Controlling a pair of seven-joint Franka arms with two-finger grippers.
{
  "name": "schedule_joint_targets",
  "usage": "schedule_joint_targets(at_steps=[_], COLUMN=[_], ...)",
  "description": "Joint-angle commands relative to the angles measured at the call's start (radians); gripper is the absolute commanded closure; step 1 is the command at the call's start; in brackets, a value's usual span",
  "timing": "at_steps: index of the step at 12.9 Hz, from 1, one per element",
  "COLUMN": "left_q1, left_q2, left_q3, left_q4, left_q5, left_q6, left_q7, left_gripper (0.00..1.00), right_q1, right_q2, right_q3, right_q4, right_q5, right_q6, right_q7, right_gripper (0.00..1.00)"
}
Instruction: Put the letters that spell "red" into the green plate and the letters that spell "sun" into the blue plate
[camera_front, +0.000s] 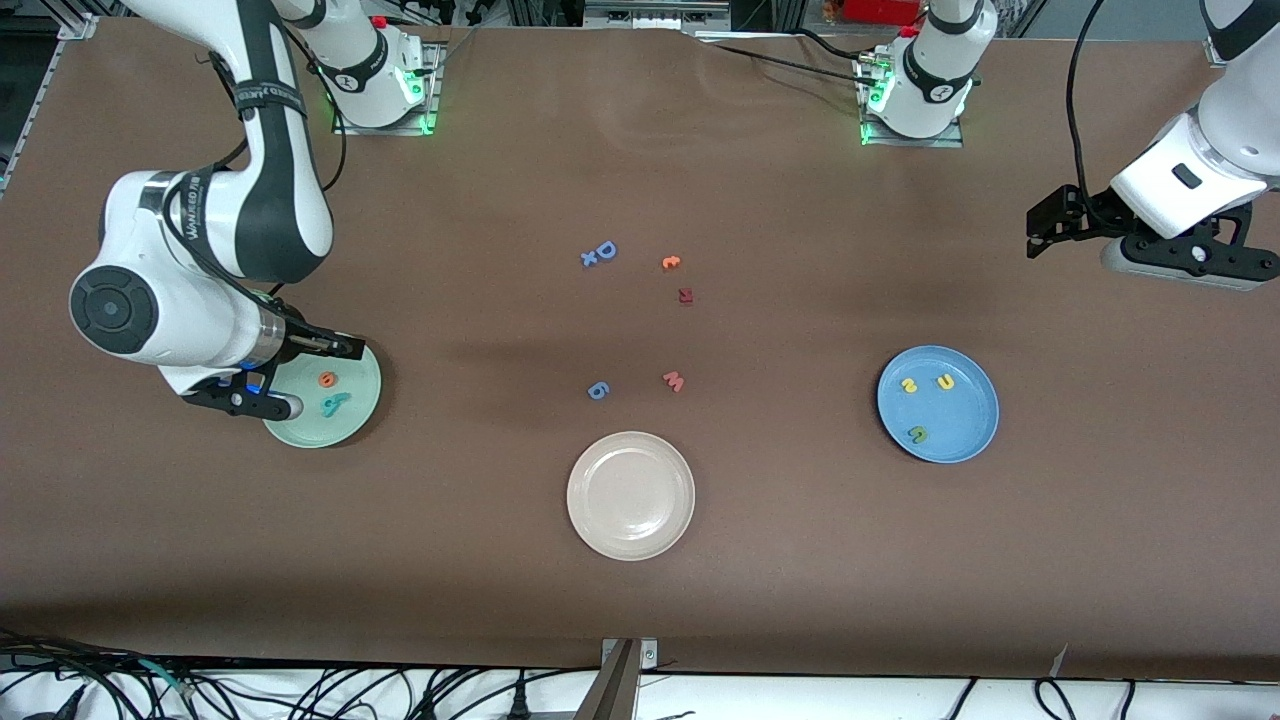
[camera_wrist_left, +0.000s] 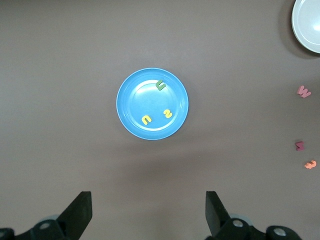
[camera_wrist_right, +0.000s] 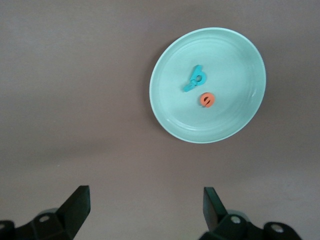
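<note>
the right arm hides part of the green plate (camera_front: 352, 418); its teal letters (camera_wrist_right: 195, 79) overlap. right gripper (camera_wrist_right: 145, 210) and left gripper (camera_wrist_left: 147, 212) hover, fingers apart, holding nothing.

Loads of room here tbh. The right gripper (camera_front: 300, 375) hangs wide open over the edge of the green plate (camera_front: 362, 405), and the only things under it in that plate are the orange e (camera_front: 327, 379) and the teal letters (camera_front: 335, 403), touching each other. Bare tabletop (camera_front: 800, 560) runs from there toward the middle, where the clutter is: blue letters (camera_front: 599, 253), a small orange letter (camera_front: 671, 262), a dark red piece (camera_front: 685, 295), a blue 6 (camera_front: 597, 390), a pink w (camera_front: 674, 381) and the cream plate (camera_front: 631, 495). The left gripper (camera_front: 1040, 235) sits open past the blue plate (camera_front: 975, 425), off at its own end with nothing beneath it.
</note>
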Motion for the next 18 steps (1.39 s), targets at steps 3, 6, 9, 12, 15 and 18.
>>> schedule_joint_targets(at_steps=[3, 6, 9, 12, 15, 18], left_q1=[-0.004, -0.001, -0.007, -0.008, -0.007, 0.005], left_q2=[0.014, 0.014, 0.014, 0.014, 0.014, 0.011], left_q3=[-0.004, -0.003, -0.006, -0.02, -0.02, -0.014], left_q4=[0.035, 0.041, 0.044, 0.046, 0.05, 0.052], left_q5=[-0.029, -0.029, -0.029, -0.029, -0.024, -0.021], left_q6=[-0.036, -0.036, -0.044, -0.047, -0.047, -0.054], left_q7=[0.01, 0.015, 0.015, 0.013, 0.015, 0.018], left_gripper=[0.0, 0.0, 0.0, 0.0, 0.0, 0.0], right_q1=[-0.307, -0.468, -0.476, -0.473, -0.473, -0.476], right_q2=[-0.178, -0.279, -0.348, -0.391, -0.395, -0.398], right_q3=[0.362, 0.494, 0.494, 0.488, 0.451, 0.445], right_q4=[-0.011, -0.032, -0.022, -0.019, -0.008, -0.006], right_q5=[-0.163, -0.166, -0.197, -0.209, -0.2, -0.203], right_q6=[-0.06, -0.089, -0.157, -0.201, -0.194, -0.191], right_q7=[0.058, 0.043, 0.035, 0.018, -0.051, -0.1], right_gripper=[0.0, 0.0, 0.0, 0.0, 0.0, 0.0])
